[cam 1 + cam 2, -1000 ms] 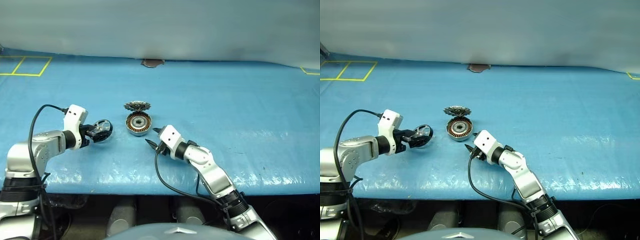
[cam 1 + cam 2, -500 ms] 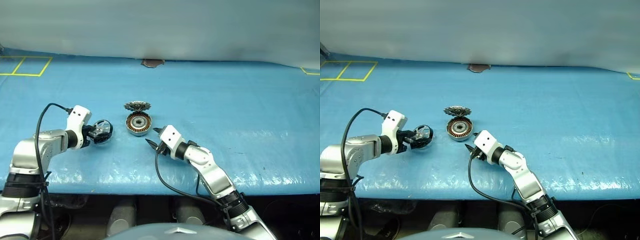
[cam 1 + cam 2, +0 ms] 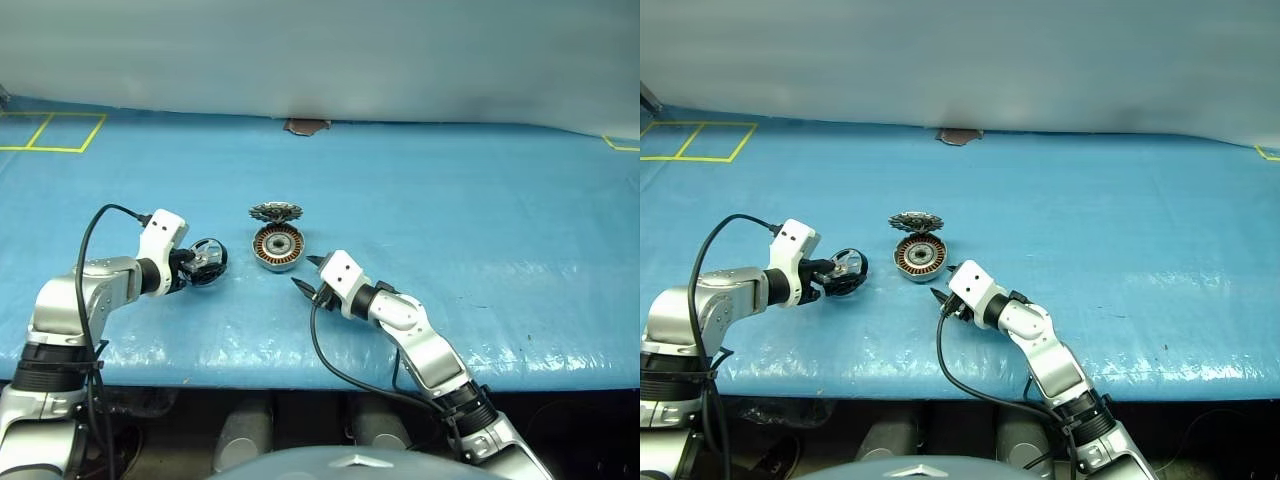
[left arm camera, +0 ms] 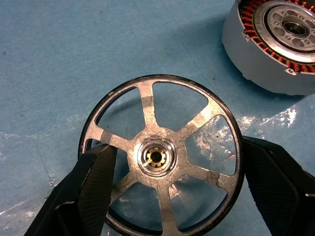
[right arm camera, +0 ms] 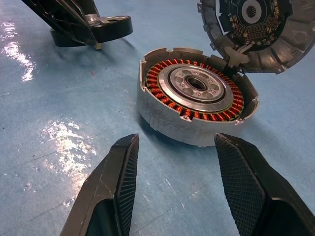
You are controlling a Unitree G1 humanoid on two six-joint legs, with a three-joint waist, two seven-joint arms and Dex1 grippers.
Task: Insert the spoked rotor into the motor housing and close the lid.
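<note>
The spoked rotor [image 4: 162, 157], a silver wheel with a brass-centred hub, sits tilted just left of the motor housing [image 3: 276, 247]. My left gripper [image 3: 203, 266] straddles it, one finger [image 4: 93, 177] on each side of the rim, shut on it. The housing [image 5: 197, 105] is open on top and shows its copper windings around a dark centre. The toothed lid [image 3: 275, 211] stands on edge behind it, leaning over its far rim. My right gripper [image 3: 302, 272] is open and empty, pointing at the housing from just in front and to the right.
Everything lies on a table covered in blue sheeting [image 3: 450, 230], with its front edge close to my arms. Yellow tape marks [image 3: 50, 130] lie at the far left corner. A small brown patch [image 3: 305, 126] sits at the back edge.
My left forearm has swung inward while the hand stayed at the rotor, and its fingers have drawn in slightly on the rim. The right arm, the housing and the lid have not moved.
</note>
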